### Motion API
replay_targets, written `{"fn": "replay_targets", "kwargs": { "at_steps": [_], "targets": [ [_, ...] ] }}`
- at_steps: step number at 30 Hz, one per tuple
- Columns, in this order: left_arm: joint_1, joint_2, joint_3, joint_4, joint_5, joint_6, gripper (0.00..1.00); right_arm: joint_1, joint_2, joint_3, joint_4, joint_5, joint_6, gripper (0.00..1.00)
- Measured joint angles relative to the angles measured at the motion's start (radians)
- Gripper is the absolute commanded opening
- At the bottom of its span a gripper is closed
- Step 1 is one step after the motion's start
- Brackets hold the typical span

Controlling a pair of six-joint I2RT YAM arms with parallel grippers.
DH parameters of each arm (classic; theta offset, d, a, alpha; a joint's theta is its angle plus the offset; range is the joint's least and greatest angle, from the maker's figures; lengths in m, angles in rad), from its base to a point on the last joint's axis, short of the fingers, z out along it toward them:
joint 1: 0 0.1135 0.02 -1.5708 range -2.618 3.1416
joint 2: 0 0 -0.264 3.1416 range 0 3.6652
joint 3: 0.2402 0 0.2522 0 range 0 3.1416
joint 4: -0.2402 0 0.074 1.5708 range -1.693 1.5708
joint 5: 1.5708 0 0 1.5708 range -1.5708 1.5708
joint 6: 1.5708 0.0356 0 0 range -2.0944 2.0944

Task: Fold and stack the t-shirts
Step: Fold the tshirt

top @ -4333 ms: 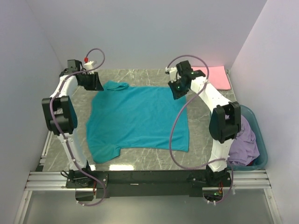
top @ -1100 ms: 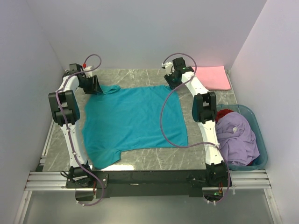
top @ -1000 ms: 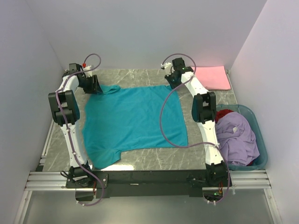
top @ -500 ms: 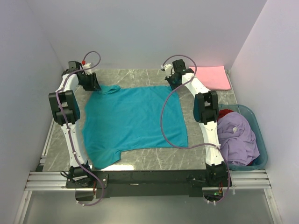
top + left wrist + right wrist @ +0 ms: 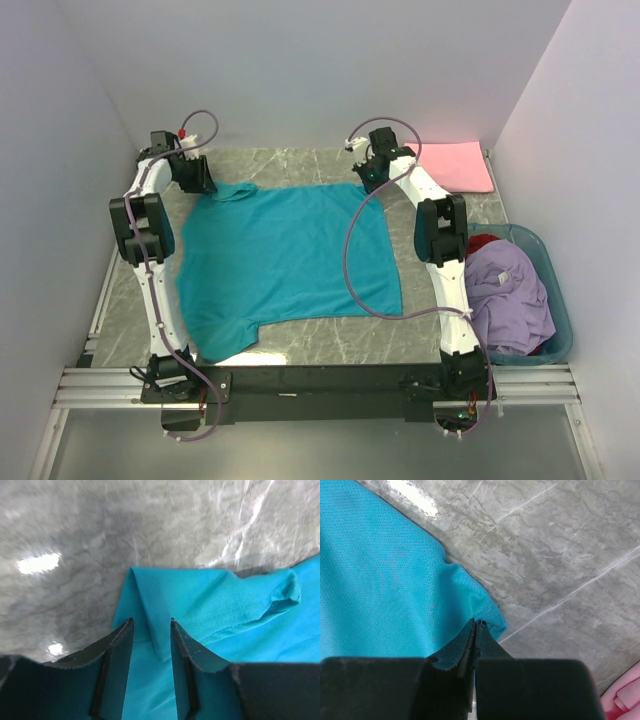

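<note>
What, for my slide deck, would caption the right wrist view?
Right gripper pinched shut on a corner of the teal t-shirt lying on the grey marbled table.

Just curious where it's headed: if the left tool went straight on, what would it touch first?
Probably the teal t-shirt: a folded corner lies right between the left tool's parted jaws, with the marble table underneath. Depth is hard to judge.

Red t-shirt (image 5: 482,243) mostly buried under lavender t-shirt (image 5: 510,295) in basket (image 5: 560,300). Pink t-shirt (image 5: 622,700) cropped at right wrist view's corner. Teal t-shirt (image 5: 225,600) cut off by left wrist view's edges.
</note>
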Motion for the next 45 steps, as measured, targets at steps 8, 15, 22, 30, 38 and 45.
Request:
{"fn": "replay_targets", "kwargs": {
  "at_steps": [8, 15, 22, 30, 38, 45],
  "targets": [
    [-0.025, -0.008, -0.031, 0.014, -0.003, -0.001, 0.27, 0.0, -0.002, 0.0, 0.0, -0.003, 0.004, 0.0],
    [-0.032, -0.008, -0.034, 0.014, -0.003, -0.011, 0.3, 0.0, -0.011, 0.0, 0.0, -0.008, 0.004, 0.0],
    [-0.034, -0.016, -0.051, 0.018, -0.008, -0.018, 0.26, 0.0, -0.013, 0.0, 0.0, -0.012, 0.004, 0.0],
    [-0.04, -0.026, -0.061, 0.018, -0.029, -0.021, 0.0, 0.0, -0.014, -0.012, 0.002, -0.015, 0.004, 0.0],
    [-0.04, -0.15, -0.112, 0.027, -0.027, -0.027, 0.0, 0.0, -0.071, -0.052, 0.023, -0.016, 0.016, 0.0],
    [-0.039, -0.248, -0.116, 0.053, -0.017, -0.026, 0.0, 0.0, -0.126, -0.063, 0.052, -0.018, 0.026, 0.0]
  ]
}}
